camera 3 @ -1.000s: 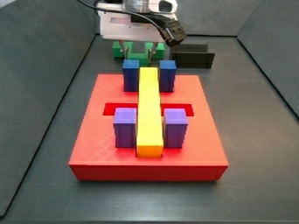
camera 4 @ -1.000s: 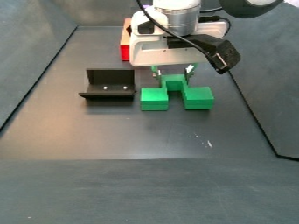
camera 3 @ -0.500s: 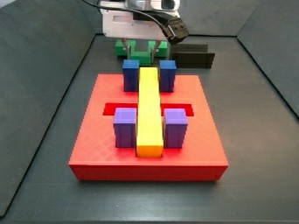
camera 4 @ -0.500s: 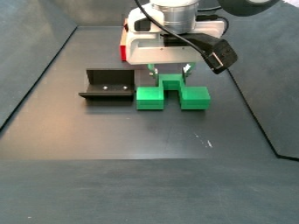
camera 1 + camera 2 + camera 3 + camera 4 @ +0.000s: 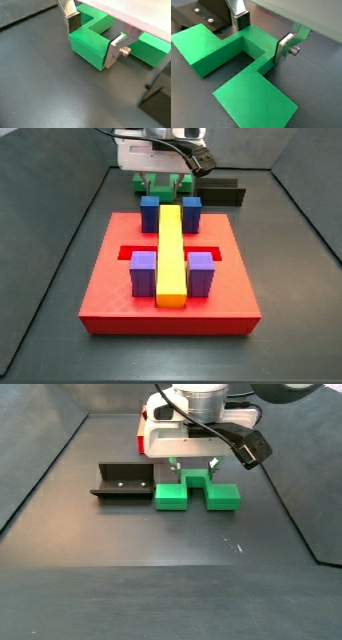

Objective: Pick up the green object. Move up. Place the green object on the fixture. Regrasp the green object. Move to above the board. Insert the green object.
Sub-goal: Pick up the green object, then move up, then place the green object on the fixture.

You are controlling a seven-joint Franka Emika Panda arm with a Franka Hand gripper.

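The green object (image 5: 174, 494) is a U-shaped block lying on the dark floor, right of the fixture (image 5: 120, 481). My gripper (image 5: 201, 476) is down over it. In both wrist views the silver fingers (image 5: 117, 50) (image 5: 284, 47) stand on either side of its middle bridge (image 5: 90, 42) (image 5: 258, 45), pressed against its sides. My gripper (image 5: 93, 32) (image 5: 261, 35) is shut on it. In a side view the green object (image 5: 160, 190) and my gripper (image 5: 164, 180) show behind the board (image 5: 120, 278), with the fixture (image 5: 223, 193) to the right.
The red board bears a yellow bar (image 5: 170, 253), two blue blocks (image 5: 191, 213) and two purple blocks (image 5: 201, 273). Part of the board (image 5: 143, 429) shows behind my gripper. Dark walls (image 5: 54, 454) fence the floor. The fixture (image 5: 208, 12) lies close beside the green object.
The green object shifted slightly toward the fixture between one second and half a second ago. Nothing has visibly moved since then.
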